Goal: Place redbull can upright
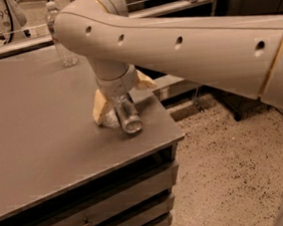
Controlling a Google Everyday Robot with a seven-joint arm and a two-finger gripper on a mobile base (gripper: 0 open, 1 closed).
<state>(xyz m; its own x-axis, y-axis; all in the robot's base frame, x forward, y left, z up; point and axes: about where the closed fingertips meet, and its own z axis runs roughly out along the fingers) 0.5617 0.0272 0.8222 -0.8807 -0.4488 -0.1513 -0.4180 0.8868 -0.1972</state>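
Grey table [44, 144], speckled floor [227, 167] at 3 o'clock. Slim silver redbull can [128, 116] lies tilted near the table's 3 o'clock edge. Gripper [124, 102] sits over it, tan fingers [101, 106] spread wide, straddling it.

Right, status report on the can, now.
Claw low over redbull can, near table edge. Can on its side, not yet upright. Water bottle at far side, not in the way.
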